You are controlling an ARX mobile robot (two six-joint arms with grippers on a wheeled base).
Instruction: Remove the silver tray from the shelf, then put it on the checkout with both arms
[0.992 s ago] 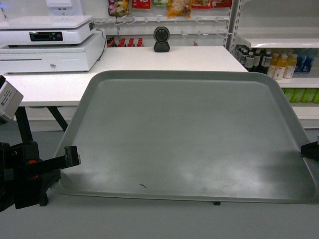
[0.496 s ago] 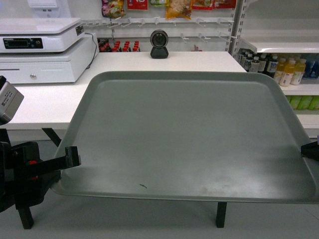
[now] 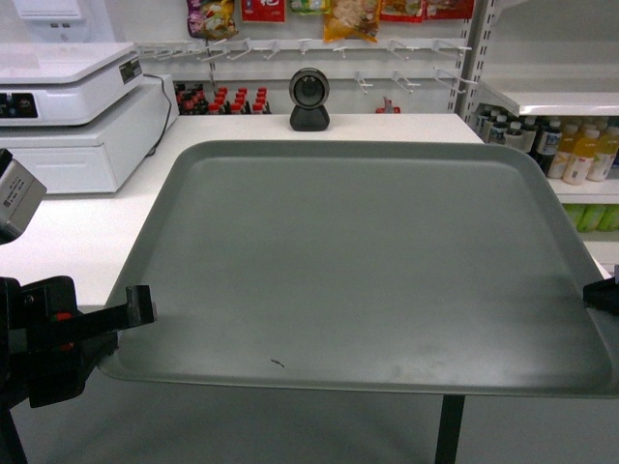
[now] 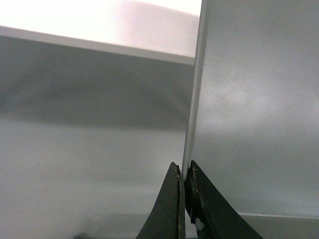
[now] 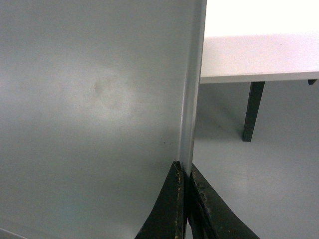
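The silver tray (image 3: 358, 261) is held level in the air in front of the checkout (image 3: 77, 237), and its far edge overlaps the white countertop in the head view. My left gripper (image 3: 143, 305) is shut on the tray's left rim (image 4: 192, 124), seen edge-on between its fingers in the left wrist view. My right gripper (image 3: 602, 293) is shut on the right rim (image 5: 192, 109), and only its tip shows at the head view's right edge. A small dark speck (image 3: 278, 363) marks the tray near its front edge. A shelf (image 3: 556, 97) stands at the right.
A white cash register (image 3: 68, 106) sits on the counter's left. A black round scanner (image 3: 309, 100) stands at the counter's back. Bottled drinks (image 3: 571, 145) line the lower shelf at right. A dark table leg (image 3: 447, 430) shows below the tray.
The counter, register and scanner have grown and drifted in the head view as the base moved toward the checkout. The tray and both grippers keep the same place in view.
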